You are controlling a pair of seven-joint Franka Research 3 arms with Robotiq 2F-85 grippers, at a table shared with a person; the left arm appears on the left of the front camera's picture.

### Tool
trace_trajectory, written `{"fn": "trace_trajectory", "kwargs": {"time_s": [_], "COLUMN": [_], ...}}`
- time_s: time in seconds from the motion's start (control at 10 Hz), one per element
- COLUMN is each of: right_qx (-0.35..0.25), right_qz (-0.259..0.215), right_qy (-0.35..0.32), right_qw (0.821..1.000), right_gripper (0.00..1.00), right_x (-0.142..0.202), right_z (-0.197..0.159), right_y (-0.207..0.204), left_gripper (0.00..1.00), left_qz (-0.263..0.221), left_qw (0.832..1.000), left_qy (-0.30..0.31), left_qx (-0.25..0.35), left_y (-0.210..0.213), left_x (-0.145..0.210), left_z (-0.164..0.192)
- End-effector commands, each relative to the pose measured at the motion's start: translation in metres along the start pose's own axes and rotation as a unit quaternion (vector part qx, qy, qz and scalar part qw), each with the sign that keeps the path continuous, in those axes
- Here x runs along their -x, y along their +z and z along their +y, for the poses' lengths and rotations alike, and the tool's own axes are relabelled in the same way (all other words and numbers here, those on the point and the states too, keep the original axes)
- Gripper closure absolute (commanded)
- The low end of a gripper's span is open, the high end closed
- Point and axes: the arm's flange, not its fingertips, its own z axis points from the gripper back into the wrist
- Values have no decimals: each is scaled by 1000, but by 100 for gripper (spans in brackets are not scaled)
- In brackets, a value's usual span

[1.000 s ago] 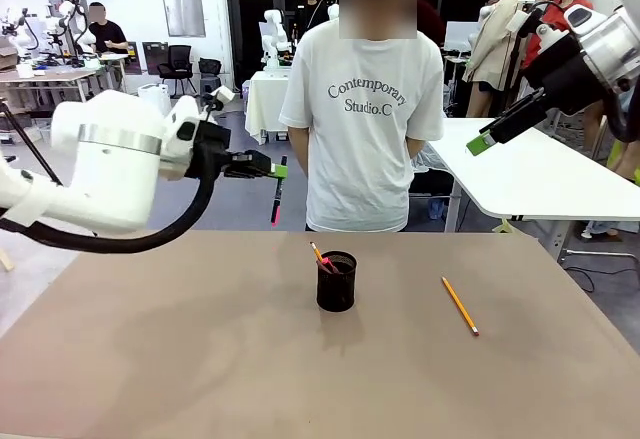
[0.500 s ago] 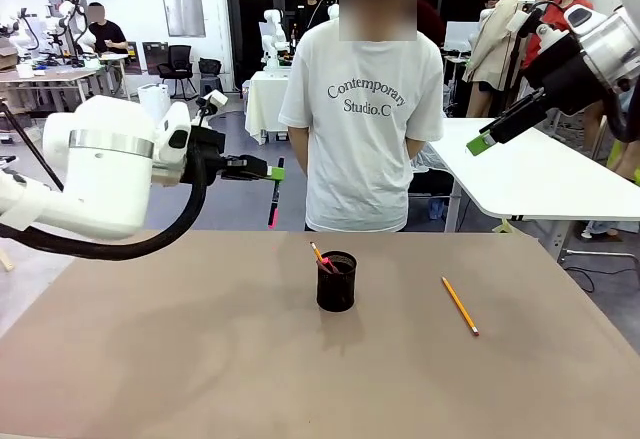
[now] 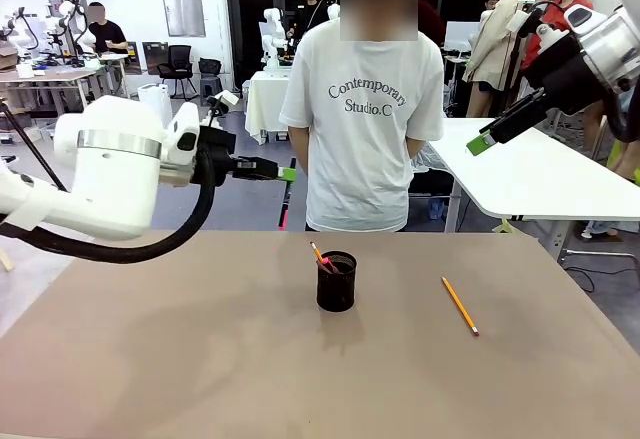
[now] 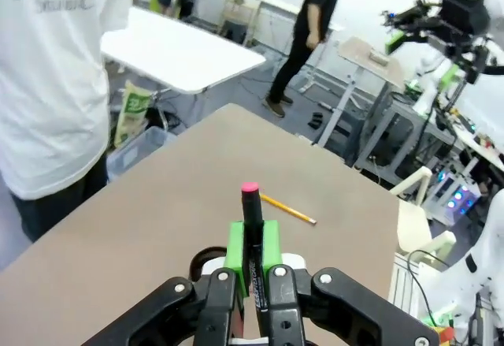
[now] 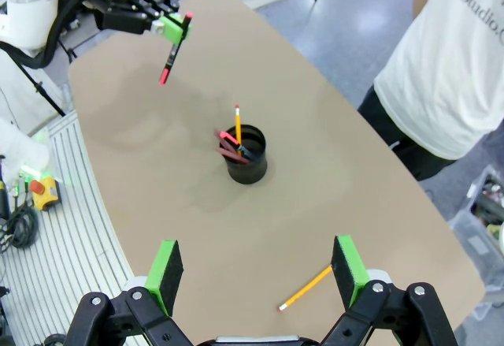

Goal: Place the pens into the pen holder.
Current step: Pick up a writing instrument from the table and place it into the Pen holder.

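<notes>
L gripper (image 3: 286, 172) clamped tight on black pen (image 4: 252, 208), up-left of pen holder (image 3: 336, 281), prob needs carrying over it b4 dropping in.

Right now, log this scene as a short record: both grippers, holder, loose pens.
left gripper: shut on black pen, pink tip, above the table
right gripper: open, empty, raised
pen holder: upright mid-table, holds pinkish-red pens and an orange pencil
loose pencil: flat on the table, right of the holder, untouched
</notes>
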Motion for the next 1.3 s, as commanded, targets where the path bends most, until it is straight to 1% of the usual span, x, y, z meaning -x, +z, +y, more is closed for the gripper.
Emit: {"fn": "trace_trajectory", "kwargs": {"time_s": [0.0, 0.1, 0.2, 0.3, 0.5, 0.7, 0.8, 0.9, 1.0, 1.1, 1.2], "right_qx": [-4, -4, -4, -4, -4, -4, -4, -4, -4, -4, -4], "right_qz": [-5, -5, -5, -5, -5, -5, -5, -5, -5, -5, -5], "right_qy": [2, 2, 2, 2, 2, 2, 2, 2, 2, 2, 2], "right_qw": [1000, 1000, 1000, 1000, 1000, 1000, 1000, 1000, 1000, 1000, 1000], "right_gripper": [0, 0, 0, 0, 0, 0, 0, 0, 0, 0, 0], "right_x": [-1, -1, -1, -1, -1, -1, -1, -1, -1, -1, -1], "right_z": [0, 0, 0, 0, 0, 0, 0, 0, 0, 0, 0], "right_y": [1, 1, 1, 1, 1, 1, 1, 1, 1, 1, 1], "left_gripper": [100, 100, 100, 100, 100, 100, 100, 100, 100, 100, 100], "left_qz": [-53, -84, -99, -114, -127, -135, -139, -121, -112, -113, -116], "left_qw": [996, 993, 989, 986, 981, 977, 973, 974, 974, 974, 973], "left_qy": [-48, -70, -102, -113, -147, -165, -185, -188, -195, -190, -196], "left_qx": [45, 43, 29, 41, 20, 17, 22, 29, 33, 45, 43], "left_y": [-16, -24, -33, -45, -71, -95, -104, -110, -118, -124, -130], "left_x": [8, 9, 10, 13, 20, 26, 32, 39, 46, 54, 60], "left_z": [3, -1, -2, -5, -1, 2, 7, 8, 10, 12, 14]}}
